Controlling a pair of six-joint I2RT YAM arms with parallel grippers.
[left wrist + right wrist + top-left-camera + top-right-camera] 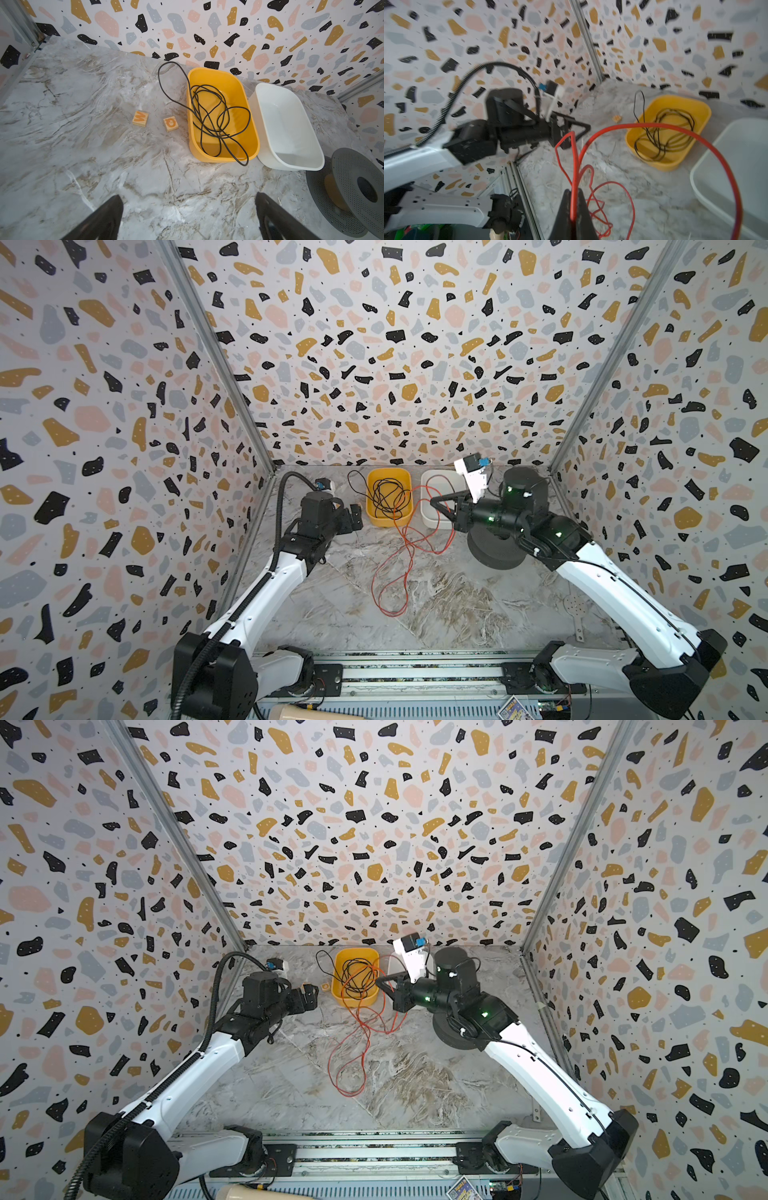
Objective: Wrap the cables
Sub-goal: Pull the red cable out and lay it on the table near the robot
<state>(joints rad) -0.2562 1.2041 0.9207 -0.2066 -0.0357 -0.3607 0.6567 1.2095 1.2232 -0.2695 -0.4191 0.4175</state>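
Observation:
The cables are one long red-orange wire. It hangs in loose loops above the marble table in both top views. My right gripper is shut on it, lifted in front of the two tubs. In the right wrist view the wire runs straight out from between the closed fingers of the gripper and arcs wide overhead. My left gripper hovers open and empty left of the yellow tub, apart from the wire.
A yellow tub holds a tangled black wire; a white tub stands beside it. A dark grey spool sits under my right arm. Two wooden letter tiles lie left of the yellow tub.

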